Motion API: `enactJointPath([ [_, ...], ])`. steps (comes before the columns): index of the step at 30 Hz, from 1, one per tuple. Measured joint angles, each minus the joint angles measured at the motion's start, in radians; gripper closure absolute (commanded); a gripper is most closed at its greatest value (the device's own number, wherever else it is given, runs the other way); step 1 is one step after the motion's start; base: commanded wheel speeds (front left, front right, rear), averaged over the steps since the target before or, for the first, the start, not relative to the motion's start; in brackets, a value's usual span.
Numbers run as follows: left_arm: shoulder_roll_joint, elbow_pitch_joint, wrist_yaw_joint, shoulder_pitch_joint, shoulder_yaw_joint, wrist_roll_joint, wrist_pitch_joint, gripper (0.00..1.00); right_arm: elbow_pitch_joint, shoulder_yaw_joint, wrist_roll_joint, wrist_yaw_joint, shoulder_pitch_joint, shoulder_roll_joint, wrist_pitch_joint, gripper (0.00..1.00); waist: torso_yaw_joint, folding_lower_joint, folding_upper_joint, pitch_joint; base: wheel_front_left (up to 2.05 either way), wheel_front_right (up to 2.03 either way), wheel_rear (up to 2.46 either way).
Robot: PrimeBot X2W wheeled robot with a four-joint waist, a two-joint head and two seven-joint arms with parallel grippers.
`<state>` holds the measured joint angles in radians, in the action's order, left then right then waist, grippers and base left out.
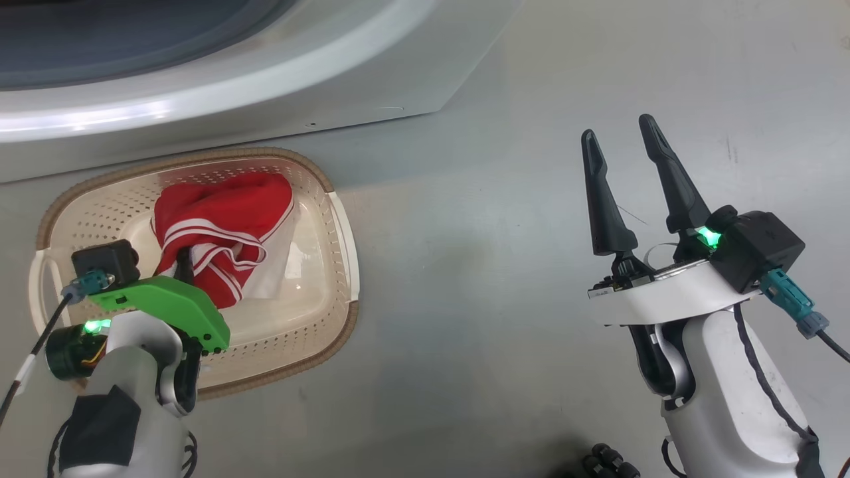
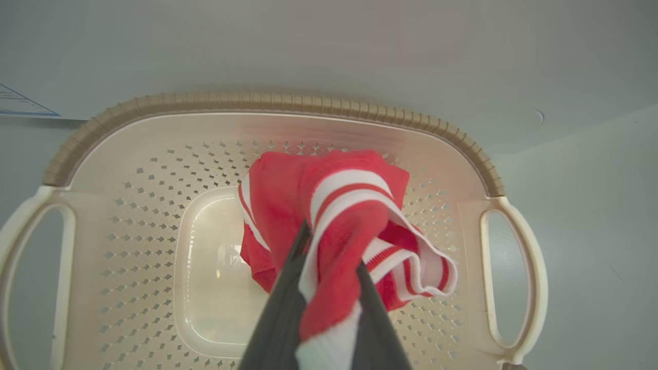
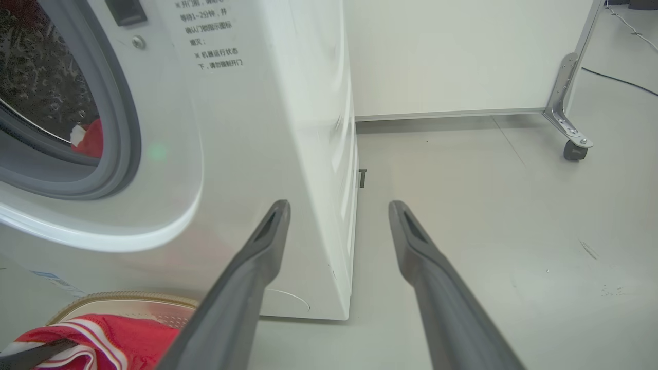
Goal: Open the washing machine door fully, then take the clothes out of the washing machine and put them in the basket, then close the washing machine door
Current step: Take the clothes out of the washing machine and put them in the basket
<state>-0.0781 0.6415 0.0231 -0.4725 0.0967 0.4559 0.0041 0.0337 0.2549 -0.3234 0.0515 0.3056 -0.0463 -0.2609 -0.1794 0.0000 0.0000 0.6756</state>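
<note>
The cream basket (image 1: 345, 232) stands on the floor in front of the washing machine (image 1: 265, 86). The red clothes (image 1: 226, 212) with white stripes hang into the basket. My left gripper (image 1: 186, 262) is shut on a fold of the clothes (image 2: 288, 195) well above the basket (image 2: 257, 100) floor. My right gripper (image 1: 617, 129) is open and holds nothing, off to the right over bare floor. In the right wrist view the gripper (image 3: 339, 208) points past the machine's corner (image 3: 247, 128). A scrap of red fabric (image 3: 88, 139) lies inside the grey-ringed drum mouth (image 3: 118, 128). The door is out of view.
Grey floor (image 1: 498, 232) spreads to the right of the basket. A metal frame leg on a caster (image 3: 573, 144) and a dark cable (image 3: 617, 82) sit far right by a white wall. A blue label (image 2: 20, 103) marks the machine's front.
</note>
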Motion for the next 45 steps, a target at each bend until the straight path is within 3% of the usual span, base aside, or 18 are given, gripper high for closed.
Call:
enactJointPath([
  [9, -0.005, 0.101, -0.014, -0.053, 0.002, 0.0, 0.021, 1.0, 0.011, 0.015, -0.004, 0.0, 0.02, 0.0, 0.0, 0.0, -0.015, 0.0, 0.0, 0.012, 0.0, 0.0, 0.0],
  [11, -0.006, 0.122, -0.02, -0.067, 0.002, 0.0, 0.021, 0.6, 0.015, 0.015, -0.011, 0.0, 0.022, 0.0, 0.0, 0.0, -0.017, 0.0, 0.0, 0.011, 0.0, 0.0, 0.0],
  [12, -0.006, 0.131, -0.02, -0.073, 0.002, 0.0, 0.015, 0.24, 0.02, 0.015, -0.012, 0.0, 0.023, 0.0, 0.0, 0.0, -0.018, 0.0, 0.0, 0.009, 0.0, 0.0, 0.0],
  [13, -0.006, 0.141, -0.02, -0.076, 0.001, 0.0, 0.008, 0.0, 0.026, 0.014, -0.012, 0.0, 0.024, 0.0, 0.0, 0.0, -0.018, 0.0, 0.0, 0.006, 0.0, 0.0, 0.0],
  [29, -0.001, 0.231, -0.03, -0.082, 0.011, -0.02, -0.155, 0.0, 0.081, 0.008, -0.011, 0.0, 0.017, -0.001, 0.0, 0.0, 0.0, 0.0, 0.0, -0.092, 0.0, 0.0, 0.0],
  [35, 0.007, 0.224, -0.037, -0.08, 0.031, -0.047, -0.236, 0.0, 0.104, -0.009, 0.004, 0.0, -0.001, -0.001, 0.0, 0.0, 0.016, 0.0, 0.0, -0.145, 0.0, 0.0, 0.0],
  [45, 0.028, 0.137, -0.048, -0.039, 0.029, -0.048, -0.256, 0.0, 0.132, -0.029, 0.024, 0.008, -0.047, -0.001, 0.0, 0.0, 0.05, 0.0, 0.0, -0.239, 0.0, 0.0, 0.0],
])
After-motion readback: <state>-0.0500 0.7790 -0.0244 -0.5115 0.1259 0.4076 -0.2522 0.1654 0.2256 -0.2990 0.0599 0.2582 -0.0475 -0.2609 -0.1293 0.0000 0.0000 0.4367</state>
